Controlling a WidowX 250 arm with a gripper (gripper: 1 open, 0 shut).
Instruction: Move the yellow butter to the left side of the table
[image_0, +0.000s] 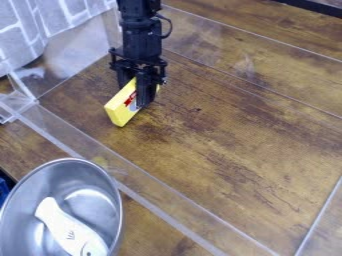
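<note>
Claw (139, 92) points steeply down, closed on the butter (123, 106). Butter rests tilted on the worktop (241, 130), at 10 o'clock from frame centre. Bowl (60, 215) sits at 7 o'clock, well apart.

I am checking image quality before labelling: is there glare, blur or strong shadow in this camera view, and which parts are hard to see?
Camera view: soft overall, fine detail lost; pale glare streaks on the wooden table, strongest upper right; the gripper reads as a dark mass, its jaws hard to separate; the yellow butter stays clear; bright reflections on the metal bowl.
</note>
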